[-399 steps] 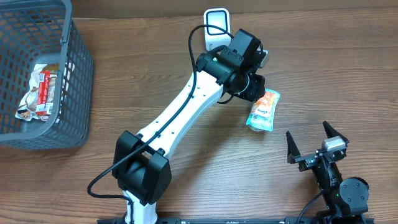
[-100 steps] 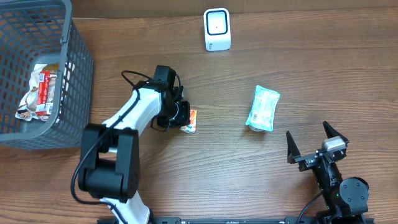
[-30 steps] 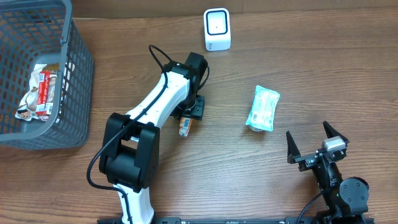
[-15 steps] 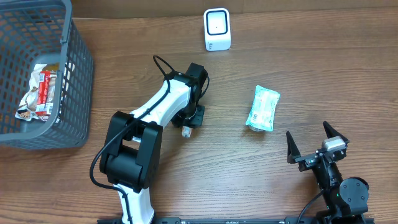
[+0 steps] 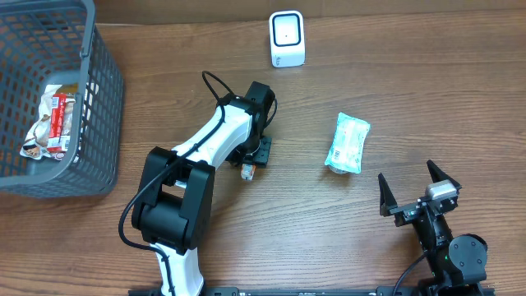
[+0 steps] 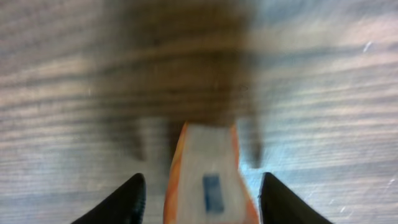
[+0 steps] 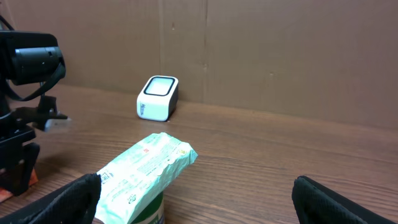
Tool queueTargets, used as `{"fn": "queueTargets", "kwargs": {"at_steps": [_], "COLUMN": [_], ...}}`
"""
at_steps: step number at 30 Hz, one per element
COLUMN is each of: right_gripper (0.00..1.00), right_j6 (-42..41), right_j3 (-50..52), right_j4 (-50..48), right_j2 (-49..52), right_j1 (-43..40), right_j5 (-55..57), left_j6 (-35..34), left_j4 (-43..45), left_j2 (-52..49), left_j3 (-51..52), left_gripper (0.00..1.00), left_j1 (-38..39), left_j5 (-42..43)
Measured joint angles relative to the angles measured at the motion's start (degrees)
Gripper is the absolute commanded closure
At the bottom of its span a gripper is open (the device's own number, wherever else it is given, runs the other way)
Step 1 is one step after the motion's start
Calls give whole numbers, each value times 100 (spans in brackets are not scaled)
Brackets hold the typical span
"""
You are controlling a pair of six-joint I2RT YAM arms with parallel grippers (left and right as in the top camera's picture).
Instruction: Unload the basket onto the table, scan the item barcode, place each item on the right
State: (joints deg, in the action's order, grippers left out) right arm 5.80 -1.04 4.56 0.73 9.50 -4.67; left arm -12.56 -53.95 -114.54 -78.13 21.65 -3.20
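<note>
A small orange-and-white item (image 5: 247,171) lies on the wooden table near the middle. My left gripper (image 5: 256,156) hangs right over it, pointing down. In the left wrist view the item (image 6: 210,180), with a dark blue mark on its white face, sits between the two black fingertips (image 6: 127,202) with a gap on each side, so my left gripper (image 6: 202,200) is open. The white scanner (image 5: 287,39) stands at the back edge, also seen as the scanner (image 7: 158,98) in the right wrist view. My right gripper (image 5: 418,197) rests open at the front right.
A pale green packet (image 5: 348,142) lies right of centre; in the right wrist view this packet (image 7: 146,165) is just ahead of my right gripper (image 7: 199,199). A grey mesh basket (image 5: 103,107) holding a few wrapped items (image 5: 49,123) stands at the far left.
The left wrist has turned, come down and moved well across, and is now over the orange-and-white item. The jaws closed in on it and now stand apart again. The right arm is still.
</note>
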Motion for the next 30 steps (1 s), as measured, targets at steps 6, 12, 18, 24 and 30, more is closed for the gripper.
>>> {"fn": "queueTargets", "kwargs": {"at_steps": [6, 12, 18, 24, 30], "right_gripper": [0, 0, 0, 0, 0], "right_j6": [0, 0, -2, -2, 2], "right_j3": [0, 0, 0, 0, 0], "right_j4": [4, 2, 0, 2, 2], "right_j2": [0, 0, 0, 0, 0], "right_j1": [0, 0, 0, 0, 0], "right_j5": [0, 0, 0, 0, 0], "left_j6": [-243, -450, -623, -682, -863], "left_j4": [232, 411, 468, 387, 446], "left_j2": [0, 0, 0, 0, 0], "left_j3": [0, 0, 0, 0, 2], "left_gripper": [64, 50, 73, 81, 53], "left_j1": [0, 0, 0, 0, 0], "left_j5": [0, 0, -4, -2, -55]}}
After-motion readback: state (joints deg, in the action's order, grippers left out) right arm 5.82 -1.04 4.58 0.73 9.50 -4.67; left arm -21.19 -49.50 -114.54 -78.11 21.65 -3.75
